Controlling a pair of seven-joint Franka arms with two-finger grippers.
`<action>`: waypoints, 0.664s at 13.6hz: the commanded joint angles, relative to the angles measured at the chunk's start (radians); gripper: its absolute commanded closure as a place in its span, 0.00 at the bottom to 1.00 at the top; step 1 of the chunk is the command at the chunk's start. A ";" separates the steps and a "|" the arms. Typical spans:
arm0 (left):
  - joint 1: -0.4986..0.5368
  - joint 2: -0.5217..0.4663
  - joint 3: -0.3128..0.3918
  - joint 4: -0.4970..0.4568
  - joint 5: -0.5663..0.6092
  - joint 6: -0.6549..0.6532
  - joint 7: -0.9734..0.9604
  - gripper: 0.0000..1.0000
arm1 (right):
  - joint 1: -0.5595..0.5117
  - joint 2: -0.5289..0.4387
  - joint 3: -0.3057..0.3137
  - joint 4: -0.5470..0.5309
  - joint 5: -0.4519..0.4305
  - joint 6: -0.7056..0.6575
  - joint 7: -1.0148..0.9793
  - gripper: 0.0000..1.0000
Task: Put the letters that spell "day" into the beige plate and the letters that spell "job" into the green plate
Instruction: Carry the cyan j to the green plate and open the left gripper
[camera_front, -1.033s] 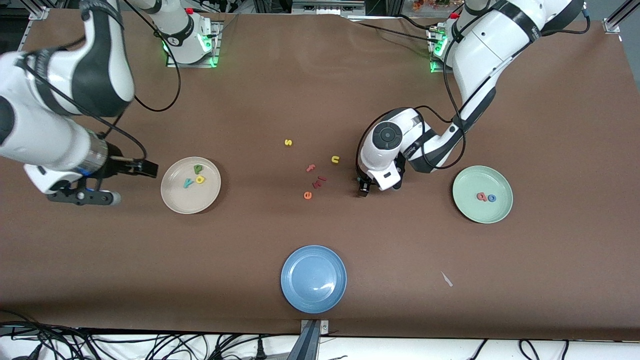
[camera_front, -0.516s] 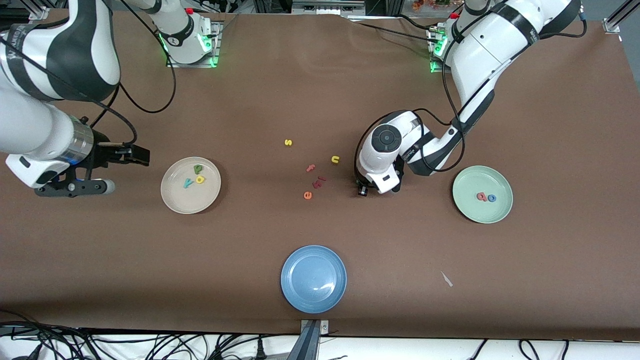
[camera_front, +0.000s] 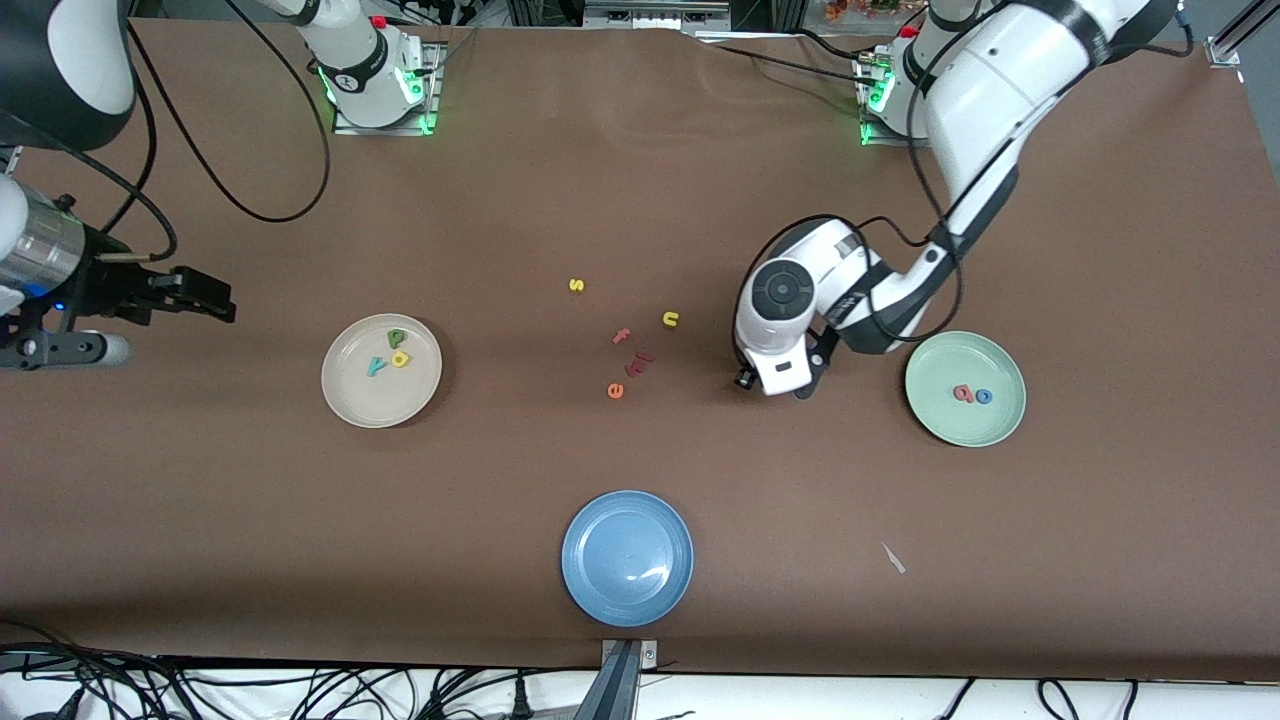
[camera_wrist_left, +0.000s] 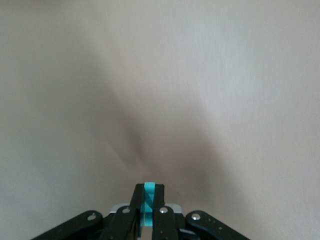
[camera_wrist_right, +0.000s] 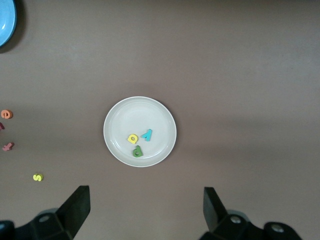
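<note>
My left gripper (camera_wrist_left: 148, 190) is shut on a small teal letter, the j (camera_wrist_left: 149, 186), edge-on between its fingers. In the front view the left gripper (camera_front: 746, 379) hangs over bare table between the loose letters and the green plate (camera_front: 965, 425), which holds the red-pink b (camera_front: 963, 393) and blue o (camera_front: 984, 397). The beige plate (camera_front: 350, 400) holds the green d (camera_front: 396, 338), yellow a (camera_front: 401, 358) and teal y (camera_front: 376, 366). My right gripper (camera_wrist_right: 145, 192) is open and empty, high over the right arm's end of the table, looking down on the beige plate (camera_wrist_right: 120, 120).
Loose letters lie mid-table: a yellow s (camera_front: 576, 285), yellow u (camera_front: 670, 319), pink f (camera_front: 621, 336), orange e (camera_front: 615, 391) and a red piece (camera_front: 638, 362). An empty blue plate (camera_front: 627, 600) sits near the front edge. A white scrap (camera_front: 893, 558) lies toward the left arm's end.
The left gripper has shut on the teal j and shifted toward the green plate. The right arm has drawn back from the beige plate toward its own end of the table.
</note>
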 joint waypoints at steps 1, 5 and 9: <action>0.195 -0.050 -0.091 -0.031 -0.027 -0.108 0.251 1.00 | -0.160 -0.169 0.208 -0.237 -0.073 0.128 -0.002 0.00; 0.367 -0.044 -0.094 -0.036 -0.009 -0.157 0.572 1.00 | -0.243 -0.271 0.279 -0.368 -0.076 0.220 0.002 0.00; 0.479 -0.010 -0.068 -0.033 0.061 -0.145 0.813 1.00 | -0.260 -0.285 0.282 -0.354 -0.062 0.189 -0.012 0.00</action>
